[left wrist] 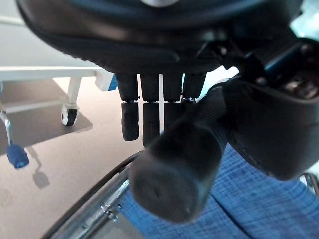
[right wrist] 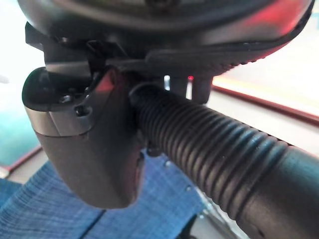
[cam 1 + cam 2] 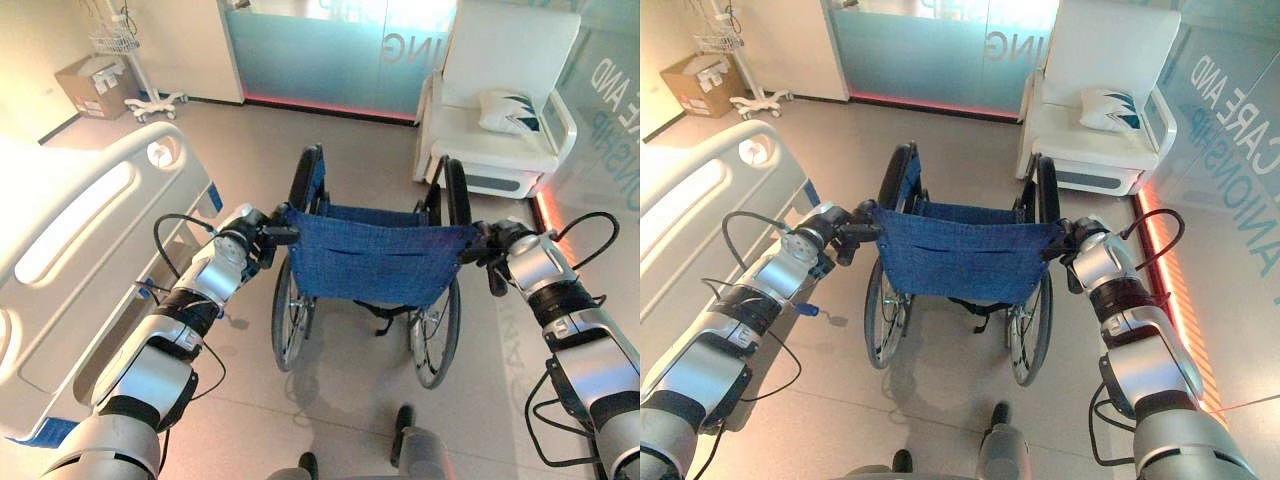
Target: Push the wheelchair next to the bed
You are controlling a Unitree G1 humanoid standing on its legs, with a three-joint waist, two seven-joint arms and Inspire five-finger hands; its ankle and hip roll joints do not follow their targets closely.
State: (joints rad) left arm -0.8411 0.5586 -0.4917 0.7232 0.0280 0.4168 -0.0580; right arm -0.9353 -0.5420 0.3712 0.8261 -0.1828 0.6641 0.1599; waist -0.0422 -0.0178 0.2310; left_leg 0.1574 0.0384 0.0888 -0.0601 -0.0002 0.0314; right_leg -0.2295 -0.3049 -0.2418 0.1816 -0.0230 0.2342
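Observation:
The wheelchair [image 3: 375, 255] with its blue cloth back stands in the middle of the floor, facing away from me. My left hand [image 3: 255, 240] holds its left push handle [image 1: 174, 174], which lies between the fingers [image 1: 149, 114] and the thumb. My right hand [image 3: 497, 255] grips the ribbed right push handle [image 2: 209, 144], with the thumb [image 2: 94, 149] wrapped over it. The white bed [image 3: 70, 260] with its side rail runs along the left, a short gap from the wheelchair's left wheel [image 3: 290, 315].
A white armchair [image 3: 500, 110] with a cushion stands ahead on the right, by a glass partition [image 3: 320, 55]. A cardboard box [image 3: 90, 85] and a wheeled stand [image 3: 150, 100] sit at the far left. Open floor lies ahead of the wheelchair.

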